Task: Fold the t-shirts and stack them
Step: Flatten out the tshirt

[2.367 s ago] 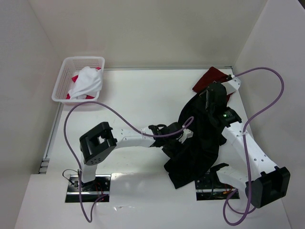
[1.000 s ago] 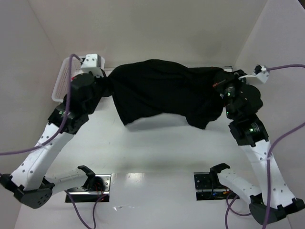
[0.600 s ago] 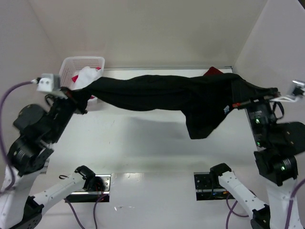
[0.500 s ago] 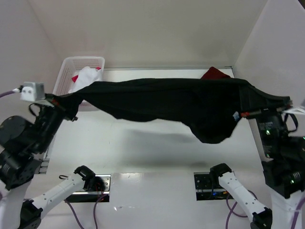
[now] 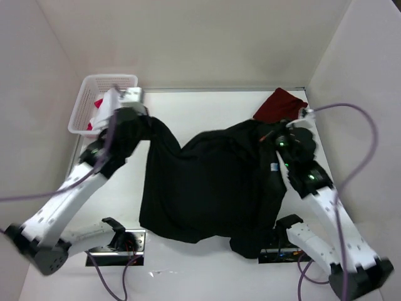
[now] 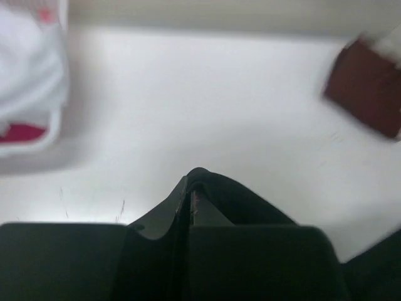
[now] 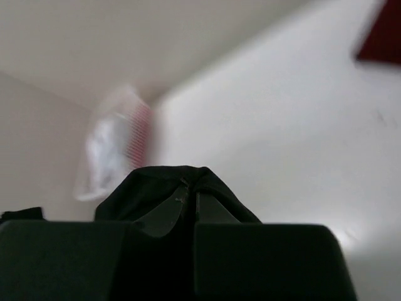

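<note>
At the far left stood the basket (image 5: 80, 110), white and red cloth inside it. The left tool (image 5: 139, 121) was clamped on one far corner of the black shirt (image 5: 207, 182). Half a second earlier that shirt had hung stretched in the air between the raised arms; now it was still held up, swinging down over the tabletop (image 5: 207, 113), its near edge rumpled. The right tool (image 5: 270, 134) was pinched shut on the other far corner, near the maroon shirt (image 5: 280, 103). The laying-out looked nearly done, with folding likely next
</note>
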`<state>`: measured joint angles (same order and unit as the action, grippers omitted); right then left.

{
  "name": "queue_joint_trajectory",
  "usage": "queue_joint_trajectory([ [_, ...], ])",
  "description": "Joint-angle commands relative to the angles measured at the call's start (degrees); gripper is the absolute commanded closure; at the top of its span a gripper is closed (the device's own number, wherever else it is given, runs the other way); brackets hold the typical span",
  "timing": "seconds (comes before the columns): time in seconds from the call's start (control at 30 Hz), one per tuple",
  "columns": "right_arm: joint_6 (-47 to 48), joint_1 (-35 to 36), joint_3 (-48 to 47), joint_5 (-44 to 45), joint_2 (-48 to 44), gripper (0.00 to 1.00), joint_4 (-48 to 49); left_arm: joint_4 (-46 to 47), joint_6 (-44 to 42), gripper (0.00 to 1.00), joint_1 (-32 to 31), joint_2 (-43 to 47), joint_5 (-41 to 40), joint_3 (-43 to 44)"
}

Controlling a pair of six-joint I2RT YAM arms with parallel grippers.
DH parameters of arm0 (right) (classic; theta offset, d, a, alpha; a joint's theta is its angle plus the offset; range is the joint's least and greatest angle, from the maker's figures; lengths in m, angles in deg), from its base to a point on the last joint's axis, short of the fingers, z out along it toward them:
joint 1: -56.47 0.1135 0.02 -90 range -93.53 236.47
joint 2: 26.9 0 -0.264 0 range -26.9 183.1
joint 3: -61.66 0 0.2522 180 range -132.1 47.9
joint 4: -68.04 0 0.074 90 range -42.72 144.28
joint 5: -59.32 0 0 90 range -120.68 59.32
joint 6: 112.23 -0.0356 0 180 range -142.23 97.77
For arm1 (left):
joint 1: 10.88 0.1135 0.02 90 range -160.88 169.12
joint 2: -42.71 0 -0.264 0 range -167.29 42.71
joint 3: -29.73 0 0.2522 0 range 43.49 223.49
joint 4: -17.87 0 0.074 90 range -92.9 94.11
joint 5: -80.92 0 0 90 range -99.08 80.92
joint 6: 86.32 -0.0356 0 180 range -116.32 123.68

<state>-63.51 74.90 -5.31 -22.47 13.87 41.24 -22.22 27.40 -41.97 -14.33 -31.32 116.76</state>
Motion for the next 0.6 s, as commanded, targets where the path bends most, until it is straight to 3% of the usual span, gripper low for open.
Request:
queue_joint_trajectory([
  [0.0,-8.0,-0.8,8.4,2.3,5.5,1.0,5.7,4.9,5.7,1.0,1.6,-8.0,-0.4,-7.2],
  [0.2,-11.8,-0.8,14.0,7.9,15.2,1.0,11.9,10.5,8.8,1.0,7.7,-25.1,4.3,-9.6],
  [0.4,-11.3,-1.3,11.9,11.7,27.7,1.0,16.5,10.5,9.3,1.0,10.5,-40.5,4.3,-1.4],
  [0.57,-9.5,-3.7,9.0,13.2,35.1,0.97,18.0,13.1,9.3,1.0,14.2,-46.7,6.1,3.9],
])
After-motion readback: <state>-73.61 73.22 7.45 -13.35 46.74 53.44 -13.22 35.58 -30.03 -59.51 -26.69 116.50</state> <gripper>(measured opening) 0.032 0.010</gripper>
